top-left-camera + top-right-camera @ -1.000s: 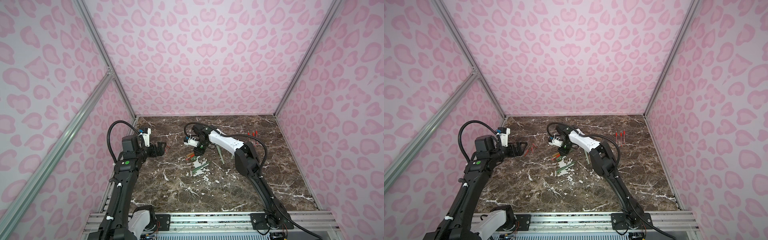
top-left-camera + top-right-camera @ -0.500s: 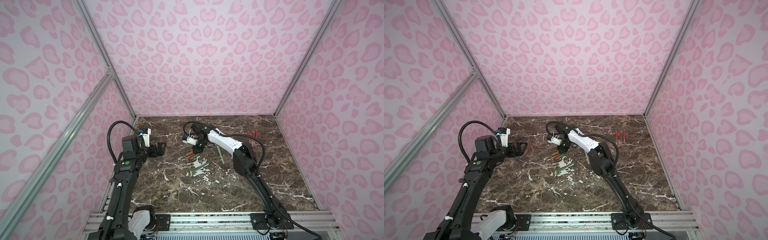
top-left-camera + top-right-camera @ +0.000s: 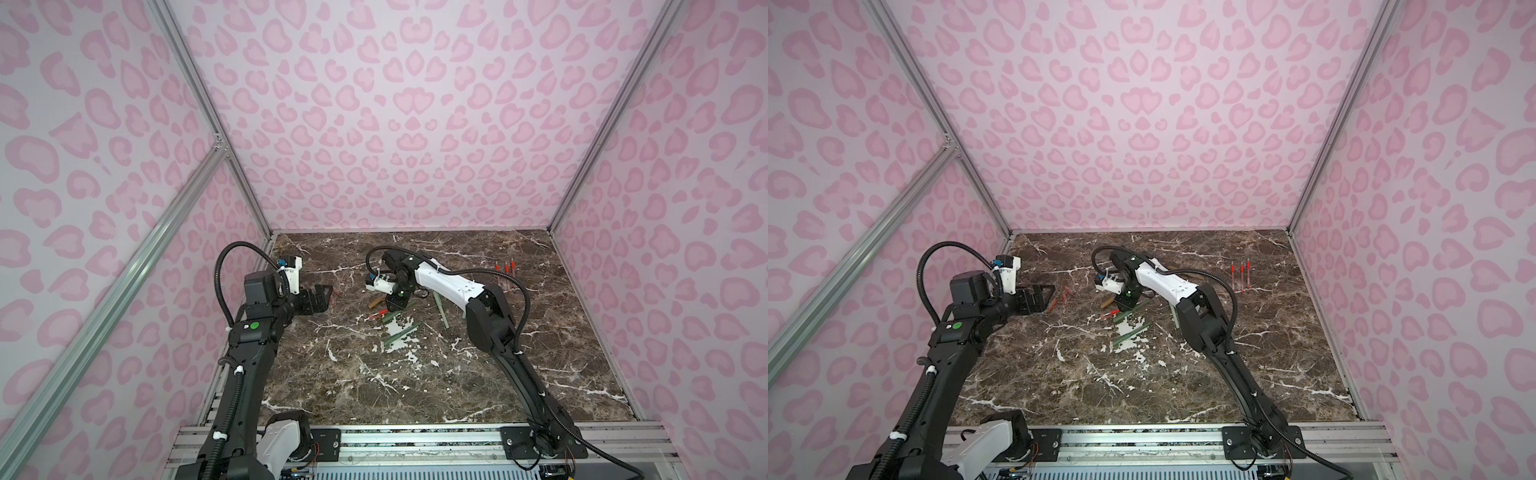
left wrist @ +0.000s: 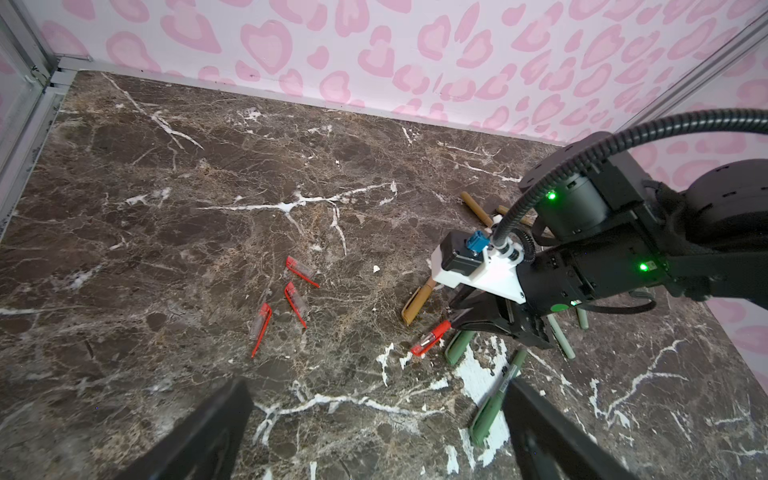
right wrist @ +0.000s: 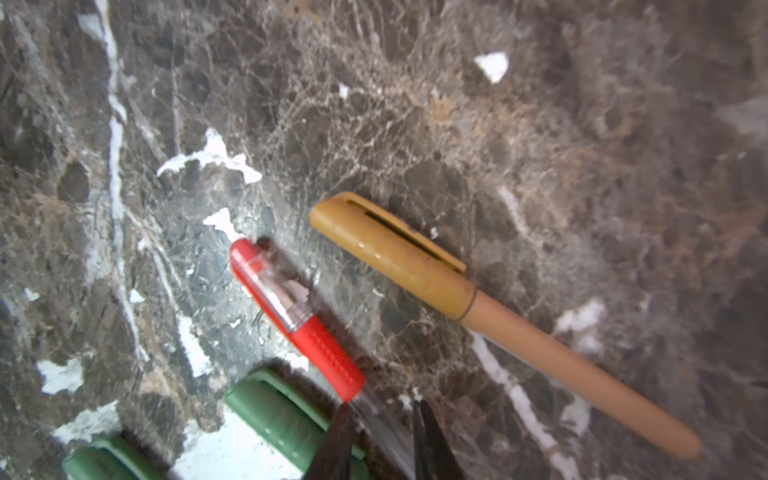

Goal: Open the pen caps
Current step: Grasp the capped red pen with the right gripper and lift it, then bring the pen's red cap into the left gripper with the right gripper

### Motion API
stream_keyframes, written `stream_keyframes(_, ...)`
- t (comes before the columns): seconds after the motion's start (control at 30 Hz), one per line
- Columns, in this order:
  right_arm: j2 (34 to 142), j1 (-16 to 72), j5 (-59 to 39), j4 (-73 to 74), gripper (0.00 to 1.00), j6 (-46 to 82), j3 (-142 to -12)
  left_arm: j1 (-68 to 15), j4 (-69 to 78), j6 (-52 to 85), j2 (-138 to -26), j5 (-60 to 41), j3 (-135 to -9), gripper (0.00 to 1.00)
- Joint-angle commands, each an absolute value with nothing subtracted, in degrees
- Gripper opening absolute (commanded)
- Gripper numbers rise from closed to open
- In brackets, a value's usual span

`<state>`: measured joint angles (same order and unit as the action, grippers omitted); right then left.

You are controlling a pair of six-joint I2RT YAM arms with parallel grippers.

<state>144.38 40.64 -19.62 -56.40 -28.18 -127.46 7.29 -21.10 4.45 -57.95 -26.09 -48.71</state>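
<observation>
My right gripper (image 5: 384, 440) is closing on the clear barrel of a red pen (image 5: 324, 353), low over the marble near the middle. The pen's clear red-tipped cap (image 5: 270, 282) is on. In the left wrist view the right gripper (image 4: 455, 324) is around the red pen (image 4: 430, 338), which points out to one side. Three loose red pen caps (image 4: 295, 301) lie on the floor beyond my left gripper (image 4: 374, 436), which is open and empty. Both top views show the left gripper (image 3: 322, 297) hovering at the left, apart from the pile.
A tan capped pen (image 5: 390, 249) and green capped pens (image 5: 282, 415) lie beside the red pen. More green pens (image 3: 401, 330) and a pale one (image 3: 440, 309) lie just in front of the right gripper (image 3: 390, 313). Three red pen bodies (image 3: 1241, 276) lie at the back right. Pink walls enclose the floor.
The right wrist has shifted slightly left and back over the pile. The left arm has not moved.
</observation>
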Motion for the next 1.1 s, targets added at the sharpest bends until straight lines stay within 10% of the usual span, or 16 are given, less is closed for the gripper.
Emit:
stream_keyframes(0.0, 145.05, 41.06, -16.60, -58.30, 0.25, -28.92, -125.15, 7.40, -19.70, 3.95, -58.08, -26.19, -48.82, 0.98)
stream_keyframes(0.57, 135.46, 41.47, -16.36, -55.36, 0.09, -26.00, -123.38, 7.38, -18.98, 4.98, -57.66, -32.64, -49.03, 0.98)
stream_keyframes(1.07, 102.09, 46.52, -17.76, -3.28, 0.00, 14.19, -78.79, 7.38, -6.72, 22.38, -59.93, -51.95, -45.77, 0.91)
